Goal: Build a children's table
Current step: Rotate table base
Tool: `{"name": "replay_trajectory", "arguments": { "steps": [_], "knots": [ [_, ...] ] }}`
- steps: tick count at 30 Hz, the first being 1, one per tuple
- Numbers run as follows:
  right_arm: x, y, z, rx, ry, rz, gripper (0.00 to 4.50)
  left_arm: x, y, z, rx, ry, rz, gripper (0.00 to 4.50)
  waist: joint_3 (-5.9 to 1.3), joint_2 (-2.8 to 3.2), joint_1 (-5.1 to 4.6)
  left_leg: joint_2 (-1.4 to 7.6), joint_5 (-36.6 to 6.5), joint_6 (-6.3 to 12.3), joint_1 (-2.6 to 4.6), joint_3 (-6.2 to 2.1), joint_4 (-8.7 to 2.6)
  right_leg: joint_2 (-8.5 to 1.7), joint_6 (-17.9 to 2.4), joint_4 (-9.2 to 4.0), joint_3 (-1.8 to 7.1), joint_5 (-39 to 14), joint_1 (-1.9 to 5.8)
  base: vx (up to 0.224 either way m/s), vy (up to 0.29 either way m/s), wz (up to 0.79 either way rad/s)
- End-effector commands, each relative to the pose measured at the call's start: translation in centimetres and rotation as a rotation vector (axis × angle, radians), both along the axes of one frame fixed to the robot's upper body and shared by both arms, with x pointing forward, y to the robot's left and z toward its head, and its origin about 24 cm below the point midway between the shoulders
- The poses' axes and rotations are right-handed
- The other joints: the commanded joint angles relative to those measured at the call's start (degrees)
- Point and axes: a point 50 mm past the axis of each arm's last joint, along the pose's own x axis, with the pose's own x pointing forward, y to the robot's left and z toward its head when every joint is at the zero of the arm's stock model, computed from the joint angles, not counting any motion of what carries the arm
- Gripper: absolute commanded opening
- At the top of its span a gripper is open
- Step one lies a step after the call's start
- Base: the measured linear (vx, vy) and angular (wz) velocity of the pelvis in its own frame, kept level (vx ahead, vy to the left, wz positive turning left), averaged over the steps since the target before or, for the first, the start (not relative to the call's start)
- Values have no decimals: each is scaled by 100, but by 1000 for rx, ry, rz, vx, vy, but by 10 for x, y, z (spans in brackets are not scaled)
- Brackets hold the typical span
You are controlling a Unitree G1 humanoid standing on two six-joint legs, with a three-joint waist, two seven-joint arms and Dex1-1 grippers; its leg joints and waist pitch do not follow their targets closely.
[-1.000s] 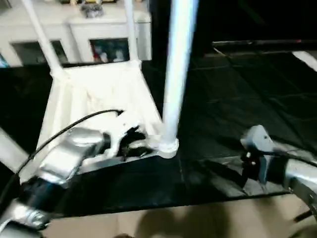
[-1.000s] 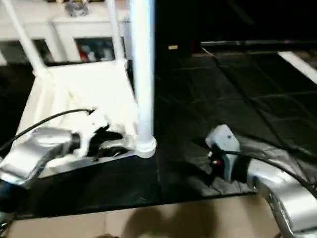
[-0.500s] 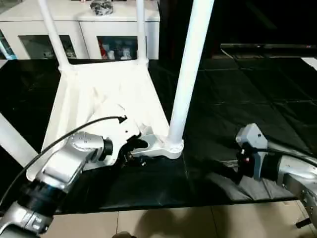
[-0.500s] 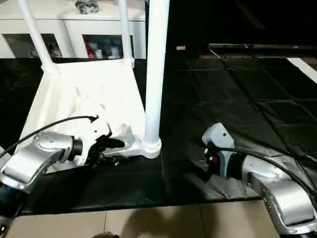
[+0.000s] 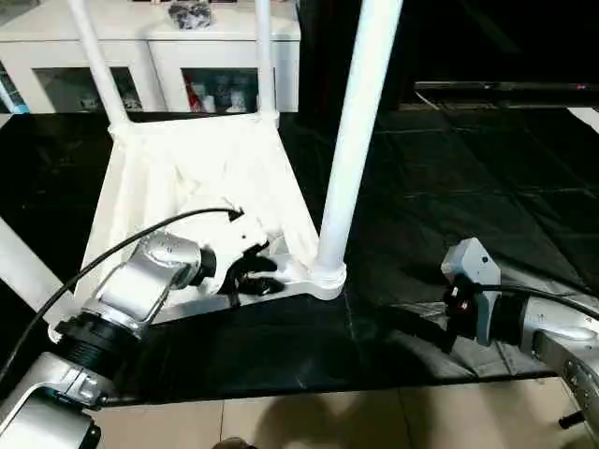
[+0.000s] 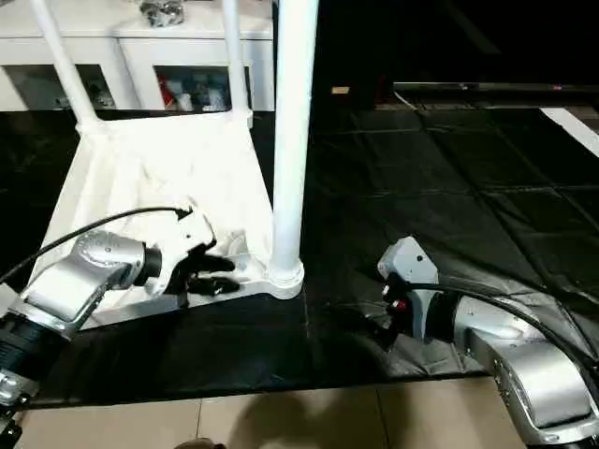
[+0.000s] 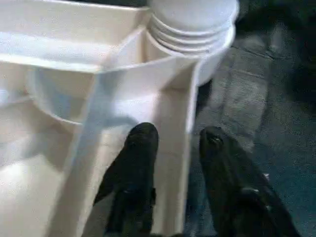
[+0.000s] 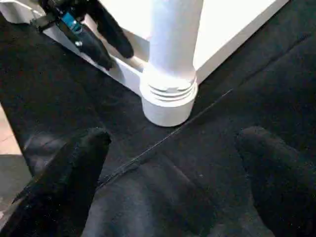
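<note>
A: Where is the children's table [image 5: 187, 178] found?

B: Inverted on the black mat [image 5: 449, 187], legs upward.

A: The grippers?

B: The left gripper [image 7: 170, 148] is partly open astride the near rim; the right gripper [image 8: 173, 163] is spread wide, well apart.

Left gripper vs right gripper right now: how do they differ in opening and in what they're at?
The left gripper has its fingers narrowly apart, straddling the edge wall of the tabletop beside the near leg; the right gripper is spread wide with nothing between its fingers.
The left gripper is at the tabletop's rim; the right gripper hangs over the black mat, apart from the table.
Both point toward the near leg's socket.
</note>
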Motion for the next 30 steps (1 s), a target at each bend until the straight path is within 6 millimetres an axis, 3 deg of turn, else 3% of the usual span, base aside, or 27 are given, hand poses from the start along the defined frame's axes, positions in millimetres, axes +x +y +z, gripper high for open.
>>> {"name": "replay_trajectory", "arguments": {
  "steps": [1, 16, 25, 27, 30],
  "knots": [
    [-1, 1, 3, -20, -16, 11, 450, 4, -2, 2, 11, -15, -16, 145, -315, 10, -4, 181, -1521, -105, 147, -75, -391, -263, -1142, -547, 209, -683, 141, 0, 0, 0],
    [0, 2, 4, -20, -17, 14, 450, 9, -5, 1, -39, -2, -63, 7, -311, 0, -20, 186, -1563, -81, 146, -78, -397, -274, -1203, -549, 213, -675, 148, 0, 0, 0],
    [2, 3, 4, -17, -19, 19, 450, 4, -2, -8, -6, -1, -115, 7, -325, -12, -30, 193, -1362, -16, 139, -71, -386, -278, -1255, -516, 210, -325, 163, 0, 0, 0],
    [4, 4, 3, -14, -19, 22, 450, 2, 3, -15, 48, -12, -137, 7, -320, -41, -25, 190, -1350, 12, 135, -69, -385, -285, -1232, -525, 209, -412, 167, 0, 0, 0],
    [5, 4, 3, -13, -19, 22, 450, 1, 4, -17, 60, -14, -142, 7, -301, -25, -33, 202, -1482, -31, 148, -67, -402, -289, -1198, -546, 216, -660, 147, 0, 0, 0]
  ]
}}
